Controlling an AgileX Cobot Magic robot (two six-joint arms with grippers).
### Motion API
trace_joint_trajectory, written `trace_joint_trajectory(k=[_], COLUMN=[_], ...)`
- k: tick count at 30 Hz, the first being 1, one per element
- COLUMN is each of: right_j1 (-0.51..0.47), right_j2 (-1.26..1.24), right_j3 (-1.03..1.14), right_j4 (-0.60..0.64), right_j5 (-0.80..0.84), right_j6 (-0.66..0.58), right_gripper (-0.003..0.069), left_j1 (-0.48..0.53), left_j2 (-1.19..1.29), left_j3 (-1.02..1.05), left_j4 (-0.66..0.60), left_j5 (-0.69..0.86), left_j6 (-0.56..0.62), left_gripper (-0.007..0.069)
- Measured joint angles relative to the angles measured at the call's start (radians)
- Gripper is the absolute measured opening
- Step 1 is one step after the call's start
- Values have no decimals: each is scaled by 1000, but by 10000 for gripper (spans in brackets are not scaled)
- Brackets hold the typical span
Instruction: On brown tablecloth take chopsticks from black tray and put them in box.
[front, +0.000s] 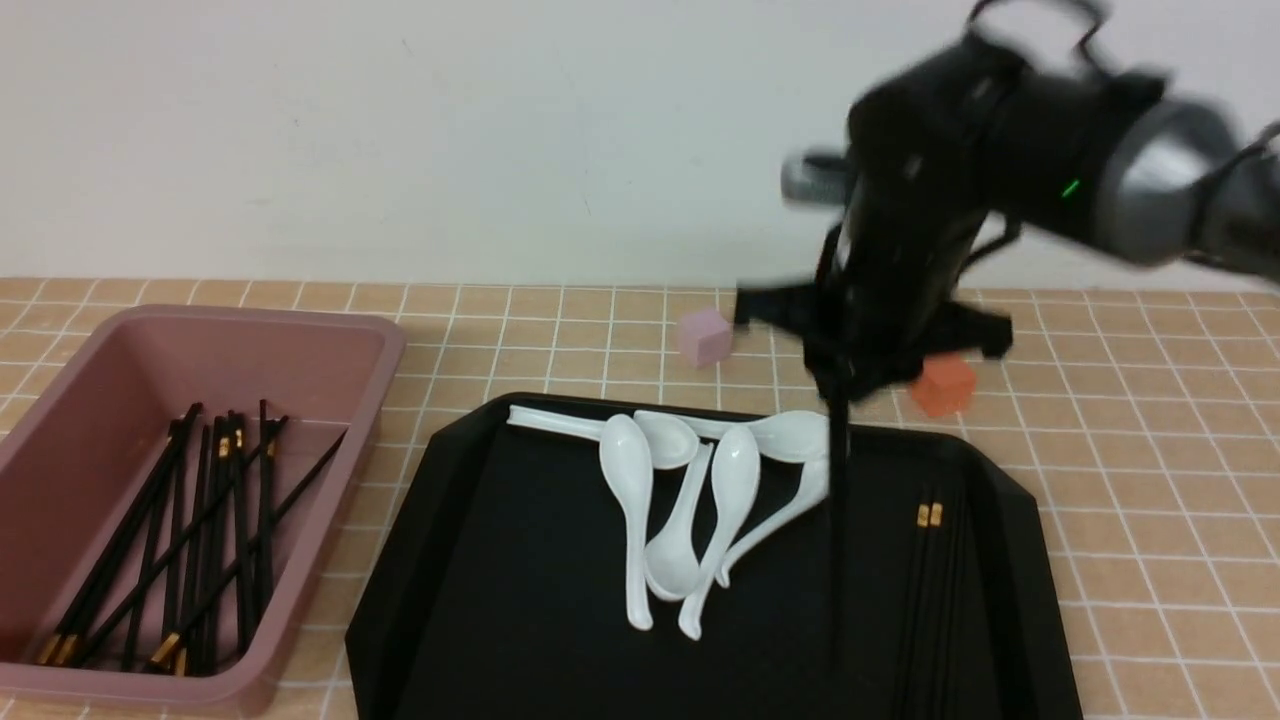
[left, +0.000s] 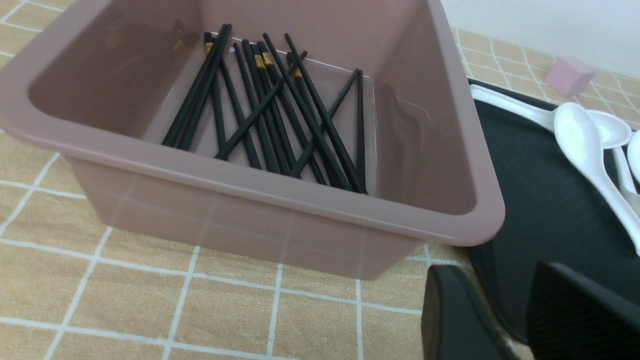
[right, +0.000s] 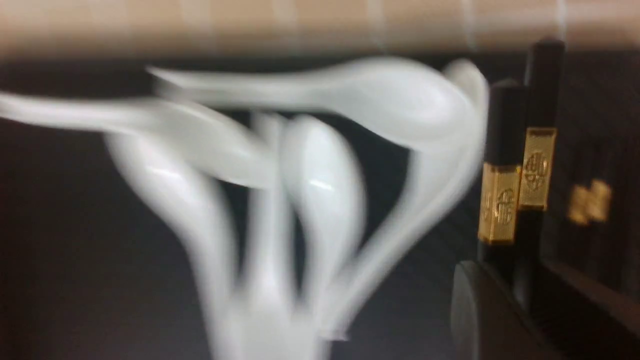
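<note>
Gripping two chopsticks (front: 838, 530), your right tool (front: 840, 385) hangs above the black tray (front: 520, 620) — swing left over the box (front: 380, 340). Drop tips in first.

Soft, even light filled all views, shadows faint. Motion blur smeared the right arm (front: 1000, 130) in the front view and the white spoons (right: 310, 190) in the right wrist view, where the chopsticks (right: 500, 210) looked sharp. The left wrist view was crisp.
</note>
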Motion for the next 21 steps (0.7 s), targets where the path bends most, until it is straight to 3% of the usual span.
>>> trace_joint_trajectory(k=[6,12,18,21], right_j1=[34,192,333,381], right_j2=[-36,51,204,282], right_j3=[-112,-129,-129,-129], right_j4=[251,586,795,878], right_j5=[-232,-623,-959,-1113], right_j6=[-91,-304,-504,-542], right_gripper=[138,138,138,138], left_j1=[0,0,0,0], left_j2=[0,0,0,0], left_j3=[0,0,0,0], left_j4=[0,0,0,0], left_j5=[0,0,0,0], left_j6=[0,0,0,0], left_gripper=[239,239,239,239])
